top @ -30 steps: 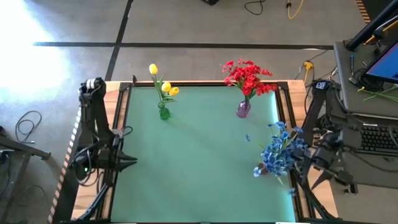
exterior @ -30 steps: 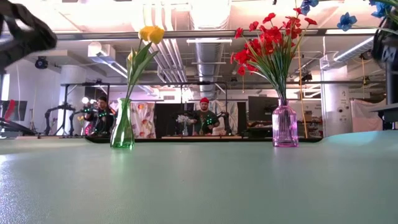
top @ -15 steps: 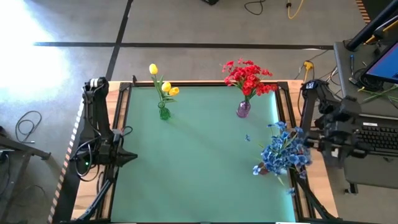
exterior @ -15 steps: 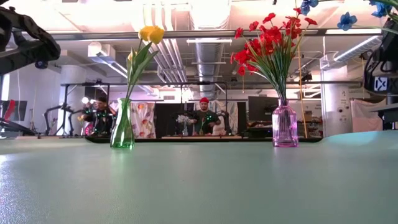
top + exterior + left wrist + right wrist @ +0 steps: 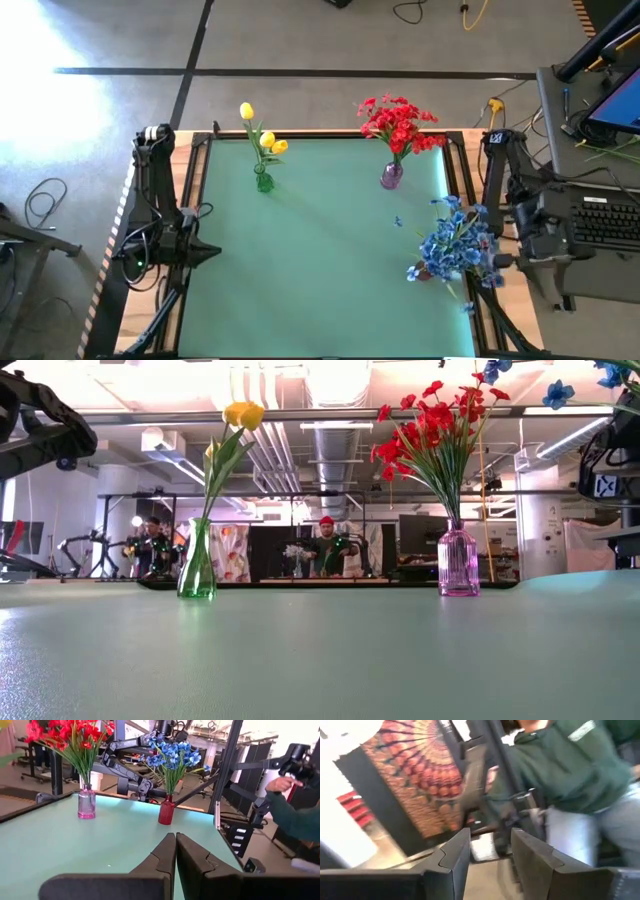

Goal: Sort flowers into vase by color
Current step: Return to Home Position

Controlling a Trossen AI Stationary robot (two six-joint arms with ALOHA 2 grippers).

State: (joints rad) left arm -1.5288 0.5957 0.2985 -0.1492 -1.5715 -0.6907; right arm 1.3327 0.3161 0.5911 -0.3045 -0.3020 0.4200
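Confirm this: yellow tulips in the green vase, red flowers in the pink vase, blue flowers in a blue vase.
The blue flowers stand in a red vase, not a blue one; the left wrist view shows it. The yellow tulips in the green vase and red flowers in the pink vase are right.

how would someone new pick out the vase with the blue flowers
Start at the green table top and go to its right edge. The red vase there holds blue flowers. Only it is red and stands alone; the green vase and purple vase stand along the far edge.
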